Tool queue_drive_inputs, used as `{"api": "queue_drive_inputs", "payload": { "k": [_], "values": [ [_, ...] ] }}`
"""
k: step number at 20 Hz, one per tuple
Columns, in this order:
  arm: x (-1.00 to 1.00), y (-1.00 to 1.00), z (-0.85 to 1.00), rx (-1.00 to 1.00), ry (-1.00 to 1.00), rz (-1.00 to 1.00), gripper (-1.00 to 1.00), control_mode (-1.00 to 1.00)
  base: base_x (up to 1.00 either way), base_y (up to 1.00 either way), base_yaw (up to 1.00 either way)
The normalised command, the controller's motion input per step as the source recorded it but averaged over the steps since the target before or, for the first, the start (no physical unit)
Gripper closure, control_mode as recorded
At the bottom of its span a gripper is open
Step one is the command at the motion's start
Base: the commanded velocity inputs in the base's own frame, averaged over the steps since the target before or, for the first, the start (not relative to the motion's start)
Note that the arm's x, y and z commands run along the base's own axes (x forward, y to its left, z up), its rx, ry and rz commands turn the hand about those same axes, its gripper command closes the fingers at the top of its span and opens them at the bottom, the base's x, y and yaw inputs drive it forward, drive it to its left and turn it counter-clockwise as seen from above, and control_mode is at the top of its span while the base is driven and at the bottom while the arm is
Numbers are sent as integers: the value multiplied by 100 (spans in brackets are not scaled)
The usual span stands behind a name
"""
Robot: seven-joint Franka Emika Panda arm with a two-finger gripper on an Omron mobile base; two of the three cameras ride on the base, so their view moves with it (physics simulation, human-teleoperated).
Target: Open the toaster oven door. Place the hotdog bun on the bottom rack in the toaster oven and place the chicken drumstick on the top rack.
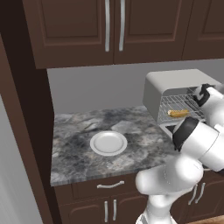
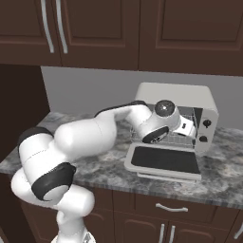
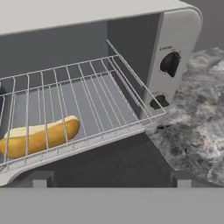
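The grey toaster oven (image 2: 175, 95) stands on the counter with its door (image 2: 166, 159) folded down flat. A yellow hotdog bun (image 3: 39, 135) lies on the wire rack (image 3: 87, 96), which is slid partway out. The bun (image 1: 178, 113) also shows inside the oven from the left. My gripper (image 3: 111, 181) hovers over the lowered door at the oven mouth, open, with nothing between its fingers. The hand (image 2: 189, 127) sits right at the opening. The chicken drumstick is out of view.
An empty white plate (image 1: 108, 143) sits on the marble counter (image 1: 74, 148) left of the oven. Dark wall cabinets (image 1: 113, 26) hang above. Two knobs (image 3: 169, 63) are on the oven's right panel. My arm's elbow (image 1: 188, 131) blocks part of the oven front.
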Motion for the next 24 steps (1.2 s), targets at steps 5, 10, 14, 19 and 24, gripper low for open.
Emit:
{"api": "queue_drive_inputs", "payload": {
  "k": [5,10,14,19,24],
  "values": [
    [-35,0,5,0,0,3,-100,-100,0,0,0],
    [-1,-2,0,0,0,9,-100,-100,0,0,0],
    [-4,-5,0,0,-1,14,-100,-100,0,0,0],
    [-1,-23,0,0,-7,14,-100,-100,0,0,0],
    [-1,-4,0,0,-13,3,-100,-100,0,0,0]
  ]
}}
